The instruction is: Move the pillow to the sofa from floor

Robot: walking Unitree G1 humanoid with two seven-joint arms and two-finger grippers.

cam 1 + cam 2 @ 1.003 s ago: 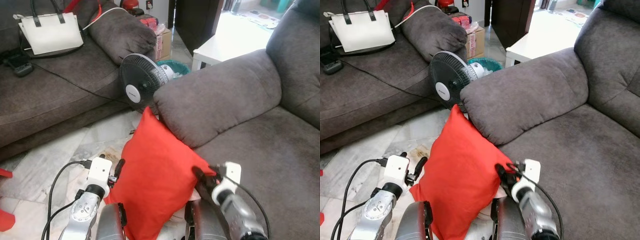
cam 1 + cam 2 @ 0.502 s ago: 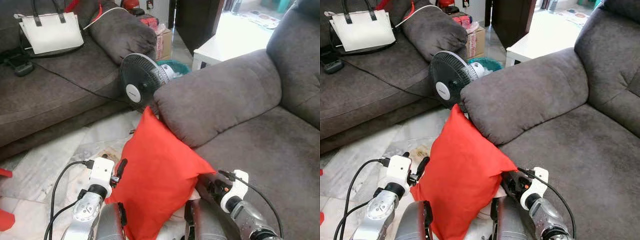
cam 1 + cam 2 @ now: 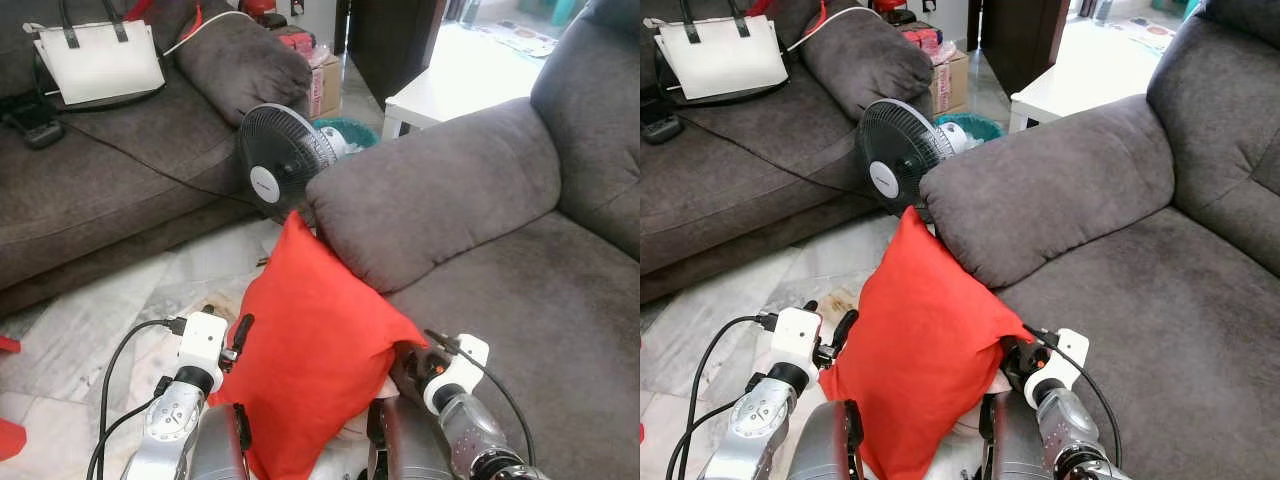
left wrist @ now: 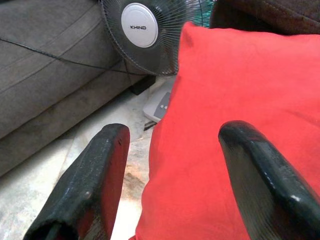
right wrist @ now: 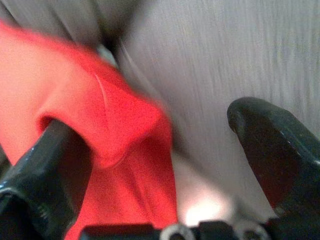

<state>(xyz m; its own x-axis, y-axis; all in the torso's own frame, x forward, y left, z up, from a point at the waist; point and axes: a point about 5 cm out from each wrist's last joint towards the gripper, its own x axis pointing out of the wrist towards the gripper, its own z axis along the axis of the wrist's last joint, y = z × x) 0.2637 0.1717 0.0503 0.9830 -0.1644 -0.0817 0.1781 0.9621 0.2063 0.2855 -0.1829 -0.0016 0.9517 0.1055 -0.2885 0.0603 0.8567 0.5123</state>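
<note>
A red pillow [image 3: 310, 350] stands on its corner on the floor, its top leaning against the grey sofa's armrest [image 3: 440, 190]. My left gripper [image 3: 240, 335] is at the pillow's left edge. In the left wrist view that gripper [image 4: 172, 135] is open, with the pillow's edge [image 4: 235, 80] between its spread fingers. My right gripper [image 3: 408, 362] sits under the pillow's right corner, beside the sofa seat [image 3: 540, 300]. In the right wrist view it [image 5: 150, 125] is open, and the pillow's corner [image 5: 115, 120] drapes over one finger.
A black standing fan [image 3: 275, 170] is on the floor just behind the pillow. A second grey sofa [image 3: 100, 190] at the left holds a white handbag [image 3: 98, 60] and a cable. A white table [image 3: 450, 90] stands behind the armrest.
My right gripper has slid from the front of the pillow's right corner to beneath it, and the corner now lies over it. The left gripper has barely moved.
</note>
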